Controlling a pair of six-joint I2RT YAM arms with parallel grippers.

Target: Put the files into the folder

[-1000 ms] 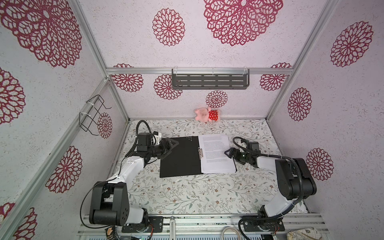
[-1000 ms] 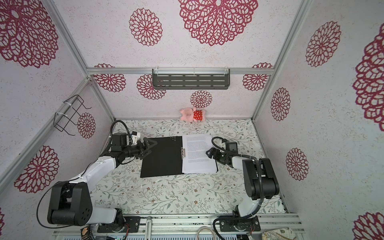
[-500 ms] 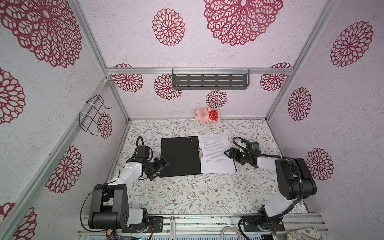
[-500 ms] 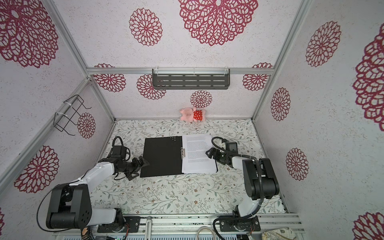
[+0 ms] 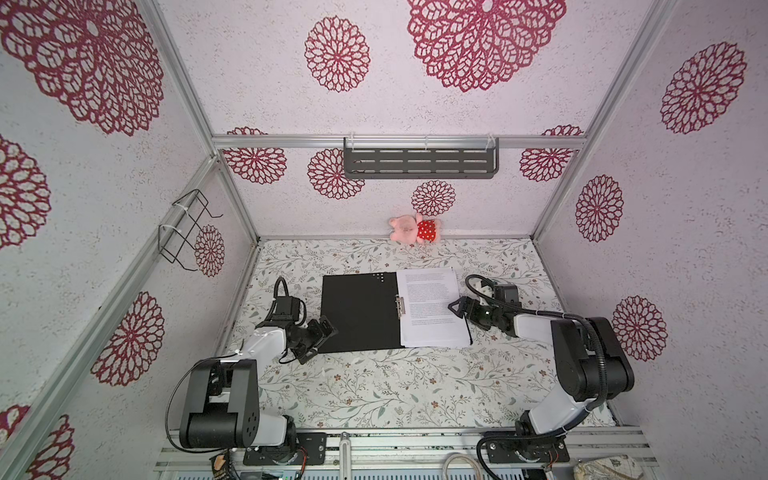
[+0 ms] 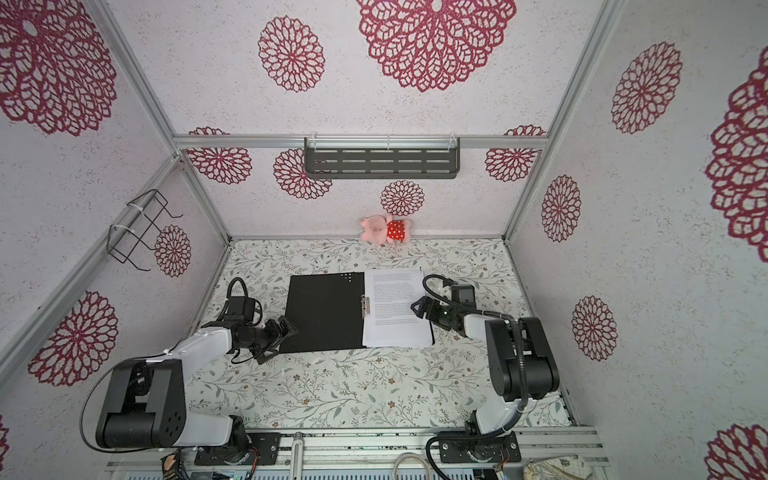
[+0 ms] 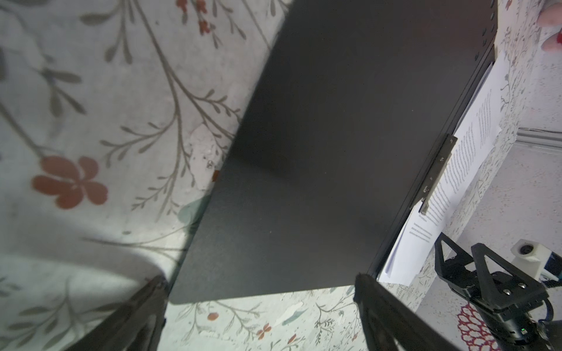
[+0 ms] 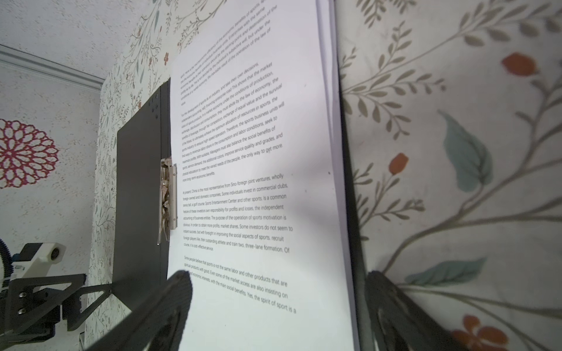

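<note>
Files are in, cover not shut: the folder (image 5: 357, 311) lies open flat on the table (image 5: 374, 386), black inside up, and the files (image 5: 428, 307) sit stacked on its right half, inner edge against the spine clip (image 5: 400, 306). Can't tell if the clip grips them. Sheets look slightly fanned at the near corner in the left wrist view. Your left gripper (image 5: 319, 341) sits low at the near left corner of the bare cover, jaws wide, holding nothing; the wrist view shows that corner between the fingers. Your right gripper (image 5: 463, 312) is at the outer edge of the files, jaws wide too, empty, one finger above the paper and the other off the folder's edge. So the step in hand looks like closing the cover. Next move: slip one left finger under the cover's corner, pinch the thin board, and swing it over the spine onto the sheets. Pull the right gripper clear first, or it blocks the cover.
</note>
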